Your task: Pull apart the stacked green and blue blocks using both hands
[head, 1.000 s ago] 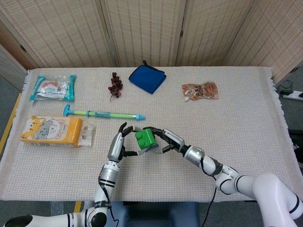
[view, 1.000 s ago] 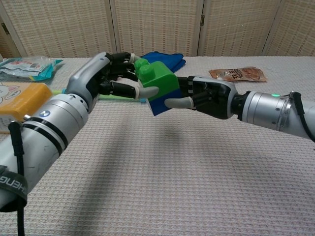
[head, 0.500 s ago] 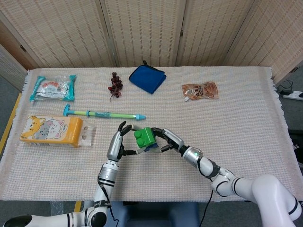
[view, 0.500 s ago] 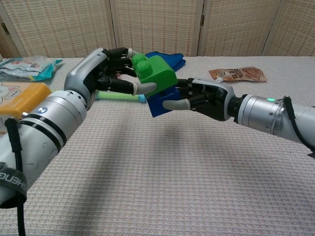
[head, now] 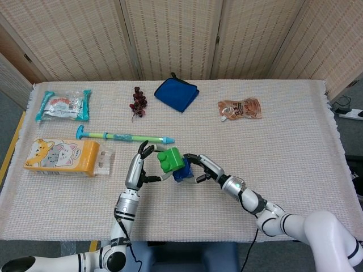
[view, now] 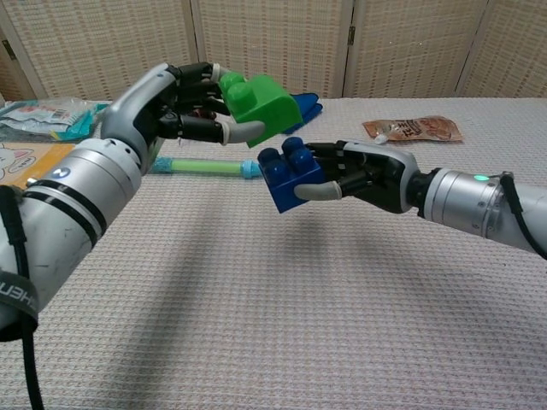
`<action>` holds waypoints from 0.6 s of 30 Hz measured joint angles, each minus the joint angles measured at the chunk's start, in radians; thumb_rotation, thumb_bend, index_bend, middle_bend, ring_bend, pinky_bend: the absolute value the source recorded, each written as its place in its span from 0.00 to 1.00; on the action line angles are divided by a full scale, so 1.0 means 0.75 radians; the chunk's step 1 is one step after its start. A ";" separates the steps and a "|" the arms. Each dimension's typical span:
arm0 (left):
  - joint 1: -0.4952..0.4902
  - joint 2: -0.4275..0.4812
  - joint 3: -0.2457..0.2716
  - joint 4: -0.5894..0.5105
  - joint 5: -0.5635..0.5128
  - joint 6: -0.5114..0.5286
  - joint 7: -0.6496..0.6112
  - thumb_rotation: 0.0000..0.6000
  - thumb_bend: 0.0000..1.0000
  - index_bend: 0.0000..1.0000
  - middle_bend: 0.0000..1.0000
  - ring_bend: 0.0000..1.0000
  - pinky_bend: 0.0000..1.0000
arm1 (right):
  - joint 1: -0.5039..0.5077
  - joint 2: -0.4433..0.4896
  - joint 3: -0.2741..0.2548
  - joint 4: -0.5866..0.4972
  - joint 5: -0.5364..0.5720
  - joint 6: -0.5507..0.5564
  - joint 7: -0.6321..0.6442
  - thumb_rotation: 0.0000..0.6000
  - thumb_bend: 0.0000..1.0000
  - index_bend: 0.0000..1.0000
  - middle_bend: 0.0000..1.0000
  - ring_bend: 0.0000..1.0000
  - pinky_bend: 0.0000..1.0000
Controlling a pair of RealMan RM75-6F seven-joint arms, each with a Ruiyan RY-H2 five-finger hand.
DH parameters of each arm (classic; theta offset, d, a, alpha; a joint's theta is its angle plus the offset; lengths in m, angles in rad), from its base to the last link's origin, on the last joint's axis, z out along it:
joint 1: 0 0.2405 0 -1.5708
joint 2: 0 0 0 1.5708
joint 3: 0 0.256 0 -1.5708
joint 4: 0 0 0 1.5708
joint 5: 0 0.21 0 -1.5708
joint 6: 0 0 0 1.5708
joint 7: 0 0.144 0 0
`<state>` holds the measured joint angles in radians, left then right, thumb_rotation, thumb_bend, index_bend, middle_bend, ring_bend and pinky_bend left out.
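You've just split the stack: your left hand now grips the green block lifted up and left, your right hand holds the blue block just below, so the pull-apart looks done.

Behind your table stands a folding screen of pale woven panels in light wooden frames, spanning the whole back; a woven beige cloth covers the tabletop edge to edge; grey floor shows at your far left with a yellow strip along it; at far right, a white power strip lies on the floor; the light is even and soft.
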<state>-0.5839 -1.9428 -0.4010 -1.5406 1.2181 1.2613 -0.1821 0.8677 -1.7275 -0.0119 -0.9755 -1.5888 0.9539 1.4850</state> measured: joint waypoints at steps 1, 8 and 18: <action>0.005 0.008 0.003 -0.002 -0.001 0.000 -0.001 1.00 0.44 0.67 0.85 0.33 0.01 | -0.007 0.008 -0.003 0.001 0.000 0.006 -0.034 1.00 0.34 0.82 0.40 0.33 0.13; 0.068 0.070 0.046 0.036 -0.014 0.007 -0.055 1.00 0.44 0.67 0.85 0.33 0.01 | -0.053 0.089 -0.010 -0.027 0.014 0.030 -0.397 1.00 0.34 0.82 0.39 0.33 0.13; 0.110 0.119 0.086 0.212 -0.044 -0.053 -0.151 1.00 0.44 0.67 0.85 0.33 0.00 | -0.110 0.342 -0.009 -0.297 0.133 -0.068 -1.004 1.00 0.34 0.82 0.39 0.33 0.13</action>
<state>-0.5014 -1.8537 -0.3368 -1.3813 1.1854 1.2214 -0.2952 0.7855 -1.4713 -0.0189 -1.1980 -1.4888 0.9029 0.7322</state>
